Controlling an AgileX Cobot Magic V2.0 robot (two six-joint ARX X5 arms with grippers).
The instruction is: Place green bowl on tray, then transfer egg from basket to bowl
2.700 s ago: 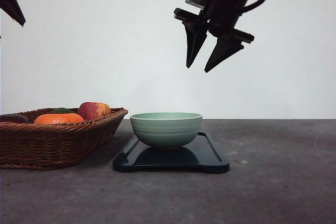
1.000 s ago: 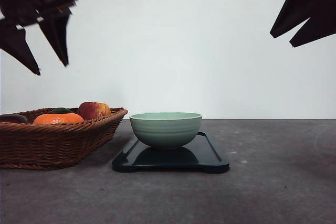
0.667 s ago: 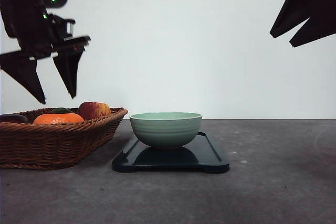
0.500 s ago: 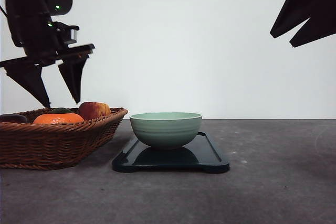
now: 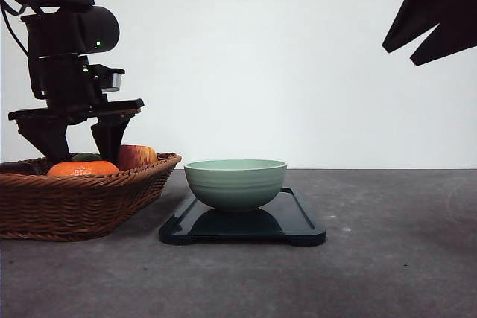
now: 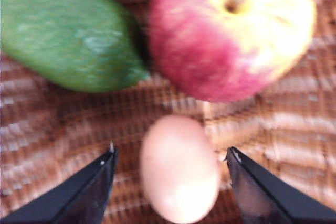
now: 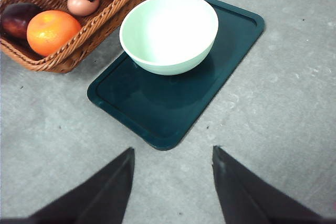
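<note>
The egg lies in the basket, on the woven floor in the lower middle of the left wrist picture. Its long axis runs nearly up and down in that picture, leaning a little, with what seems the narrower end toward the apple; the picture is blurred, so I am not sure which end is narrower. The egg is pale pinkish-tan, smooth and matte, with a soft bright spot low on its shell. It lies just below the apple, and I cannot tell whether they touch. A green mango-like fruit lies in the upper left of this picture with its long axis sloping down to the right.

The left claw is apart, with one dark finger on each side of the egg and a gap to the shell on both sides. In the front picture the left claw stands at the left of the frame, its tips low over the basket, close to the orange.

The green bowl stands upright on the tray, toward the tray's back end. It is pale sage with faint ridges, and its inside looks almost white from above. The tray is dark and lies on the grey bench, just beside the basket.

The right claw is apart, above the bench near the tray's corner. In the front picture the right claw is a dark shape in the upper right corner.
</note>
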